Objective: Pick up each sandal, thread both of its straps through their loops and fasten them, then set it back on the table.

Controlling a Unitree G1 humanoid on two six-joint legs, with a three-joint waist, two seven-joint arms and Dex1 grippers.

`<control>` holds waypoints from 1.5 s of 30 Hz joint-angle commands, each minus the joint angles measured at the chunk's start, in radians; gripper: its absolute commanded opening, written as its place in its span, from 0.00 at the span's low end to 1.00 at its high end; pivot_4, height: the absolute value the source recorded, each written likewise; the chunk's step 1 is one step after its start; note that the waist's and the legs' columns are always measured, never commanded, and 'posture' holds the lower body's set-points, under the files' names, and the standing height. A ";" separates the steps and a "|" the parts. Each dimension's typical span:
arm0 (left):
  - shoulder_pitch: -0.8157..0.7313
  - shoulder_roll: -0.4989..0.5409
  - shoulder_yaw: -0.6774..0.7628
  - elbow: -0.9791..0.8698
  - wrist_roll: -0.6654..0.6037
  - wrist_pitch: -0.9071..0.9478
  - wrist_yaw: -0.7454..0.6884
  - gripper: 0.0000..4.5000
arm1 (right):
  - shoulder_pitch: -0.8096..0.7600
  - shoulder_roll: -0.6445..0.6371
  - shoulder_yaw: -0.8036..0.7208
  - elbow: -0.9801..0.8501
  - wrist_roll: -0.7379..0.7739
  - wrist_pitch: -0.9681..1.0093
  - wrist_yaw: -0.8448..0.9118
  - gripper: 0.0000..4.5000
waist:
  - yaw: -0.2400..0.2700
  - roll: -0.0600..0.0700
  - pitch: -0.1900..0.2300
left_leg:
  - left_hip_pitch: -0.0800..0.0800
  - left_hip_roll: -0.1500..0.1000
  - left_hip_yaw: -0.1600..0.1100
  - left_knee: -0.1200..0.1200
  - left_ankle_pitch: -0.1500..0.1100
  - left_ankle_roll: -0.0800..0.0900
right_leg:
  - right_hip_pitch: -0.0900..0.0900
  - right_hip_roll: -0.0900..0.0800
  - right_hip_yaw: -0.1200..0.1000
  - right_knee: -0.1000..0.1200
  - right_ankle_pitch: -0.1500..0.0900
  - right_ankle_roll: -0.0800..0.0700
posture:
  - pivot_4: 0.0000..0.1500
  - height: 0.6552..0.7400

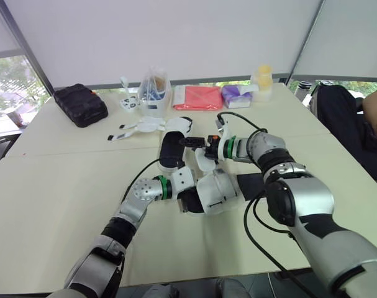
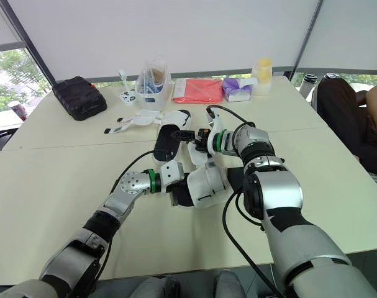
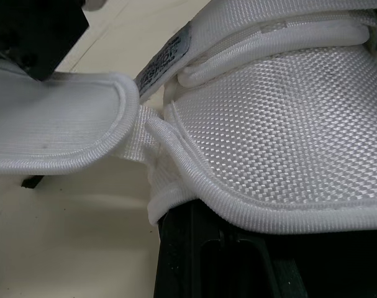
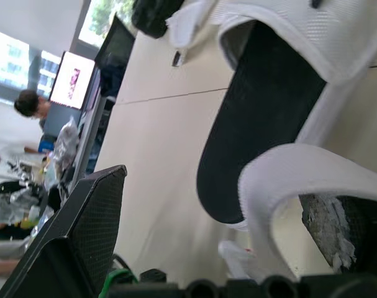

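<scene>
While the left jaws gripped the white sandal (image 1: 218, 191) near the middle of the table (image 1: 64, 186), the right jaws stood open with its loose strap (image 4: 300, 167) between them, beside the second sandal (image 1: 171, 149).

Silver-grey left arm (image 1: 123, 217) and right arm (image 1: 300, 198), rounded joints, green wrist rings (image 1: 165, 187), loose black cables (image 1: 245, 225), black woven-textured fingers (image 4: 82, 230)

black case (image 1: 81, 105) | clear tub (image 1: 154, 93) | red pouch (image 1: 197, 97) | purple tissue pack (image 1: 237, 95)
</scene>
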 commanded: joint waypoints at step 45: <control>0.080 -0.033 -0.056 -0.013 0.041 0.071 0.020 0.00 | -0.051 0.006 -0.107 -0.004 -0.044 -0.257 0.099 0.01 | -0.001 0.000 0.000 | 0.000 0.000 0.000 0.000 0.000 0.000 | 0.000 0.000 0.001 0.000 0.000 0.000 | 1.00 1.00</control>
